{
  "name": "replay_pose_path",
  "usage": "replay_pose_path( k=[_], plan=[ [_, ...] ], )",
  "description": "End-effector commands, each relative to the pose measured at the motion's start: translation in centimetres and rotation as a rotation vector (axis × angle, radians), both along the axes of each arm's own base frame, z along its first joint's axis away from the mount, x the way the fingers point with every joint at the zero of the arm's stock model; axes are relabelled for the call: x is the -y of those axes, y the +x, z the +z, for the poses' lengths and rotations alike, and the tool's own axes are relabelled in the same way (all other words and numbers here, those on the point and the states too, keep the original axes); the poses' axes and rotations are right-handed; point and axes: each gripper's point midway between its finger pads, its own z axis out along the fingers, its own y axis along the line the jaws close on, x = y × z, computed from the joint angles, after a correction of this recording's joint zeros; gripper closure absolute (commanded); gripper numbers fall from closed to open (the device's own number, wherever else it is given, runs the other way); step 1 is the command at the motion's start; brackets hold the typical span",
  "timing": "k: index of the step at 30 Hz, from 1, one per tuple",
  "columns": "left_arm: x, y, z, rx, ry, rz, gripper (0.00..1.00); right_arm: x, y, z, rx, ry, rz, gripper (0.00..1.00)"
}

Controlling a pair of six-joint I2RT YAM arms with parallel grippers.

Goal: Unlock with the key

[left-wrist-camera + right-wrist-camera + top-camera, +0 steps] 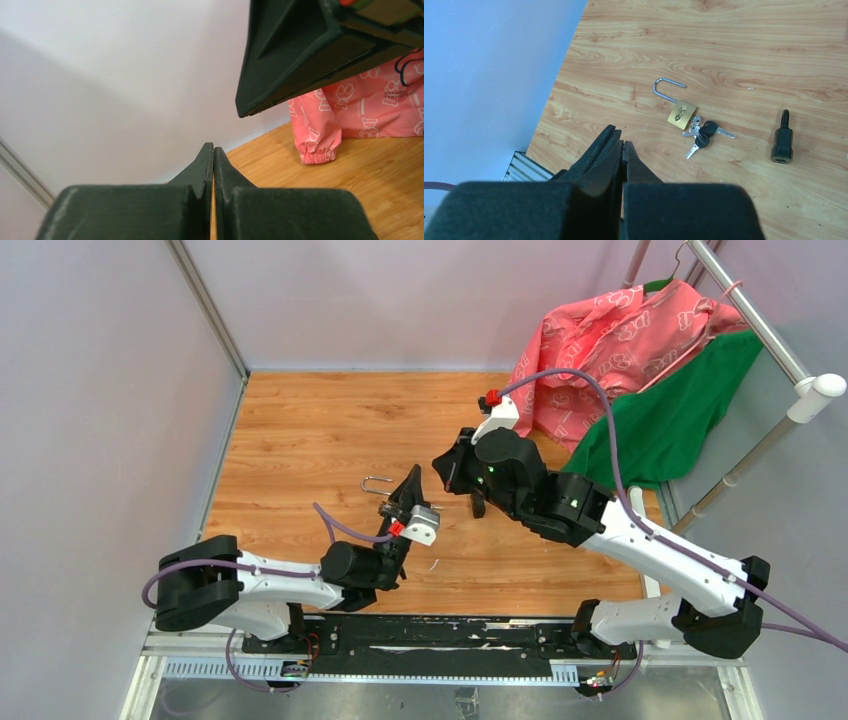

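Note:
A brass padlock (681, 113) lies flat on the wooden table. Its steel shackle (666, 88) has one end that looks free of the body, and it also shows in the top view (376, 481). A bunch of keys (701, 135) with black heads lies against the padlock's lower edge; I cannot tell whether one sits in the keyhole. My right gripper (623, 143) is shut and empty, hovering above and short of the padlock. My left gripper (213, 146) is shut and empty, raised off the table beside the padlock (413, 478), hiding its body from above.
A black peg (782, 145) lies on the table right of the keys, also in the top view (478, 506). Pink (610, 335) and green (680, 410) garments hang on a rack at the back right. The right arm's body (310, 50) looms just above the left gripper.

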Motion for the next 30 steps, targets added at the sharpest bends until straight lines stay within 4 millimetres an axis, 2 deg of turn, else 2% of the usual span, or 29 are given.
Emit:
replay_pose_path(
  k=[1, 5, 6, 7, 9, 11, 13, 16, 20, 23, 26, 30],
  plan=[
    [-1.5, -0.1, 2.4, -0.001, -0.149, 0.007, 1.00, 1.1, 0.1, 0.6, 0.000, 0.021, -0.031, 1.00],
    [-1.9, 0.0, 1.3, -0.080, -0.140, 0.001, 1.00, 1.3, 0.5, -0.7, 0.026, -0.060, -0.004, 1.00],
    [-1.7, 0.1, 0.6, -0.125, -0.122, -0.014, 1.00, 1.3, 0.7, -1.4, 0.023, -0.092, 0.009, 0.94],
    [-1.2, 0.2, -0.8, -0.190, -0.069, -0.036, 0.98, 1.1, 0.9, -2.7, 0.011, -0.145, 0.054, 0.82],
    [-0.7, 0.0, -1.4, -0.293, -0.093, -0.129, 0.94, 1.2, 1.4, -5.2, -0.033, -0.225, 0.132, 0.59],
    [-1.0, 0.3, -3.5, -0.442, -0.113, -0.204, 0.84, 1.2, 2.2, -8.5, -0.069, -0.308, 0.248, 0.45],
    [-1.9, 0.7, -5.4, -0.523, -0.126, -0.202, 0.74, 1.1, 2.7, -11.5, -0.092, -0.392, 0.337, 0.38],
    [-2.7, 1.0, -7.8, -0.636, -0.158, -0.176, 0.62, 0.8, 3.9, -15.8, -0.121, -0.521, 0.424, 0.33],
    [-3.3, 1.3, -9.6, -0.751, -0.190, -0.142, 0.60, -1.0, 5.2, -20.1, -0.187, -0.596, 0.498, 0.32],
    [-3.7, 1.0, -10.3, -0.781, -0.206, -0.141, 0.60, -2.1, 6.3, -22.5, -0.232, -0.633, 0.546, 0.31],
    [-4.5, 0.6, -10.4, -0.790, -0.226, -0.136, 0.60, -2.4, 7.5, -25.2, -0.268, -0.702, 0.559, 0.31],
    [-5.2, 0.2, -10.8, -0.796, -0.243, -0.134, 0.60, -2.6, 9.2, -27.1, -0.277, -0.766, 0.538, 0.33]
  ],
)
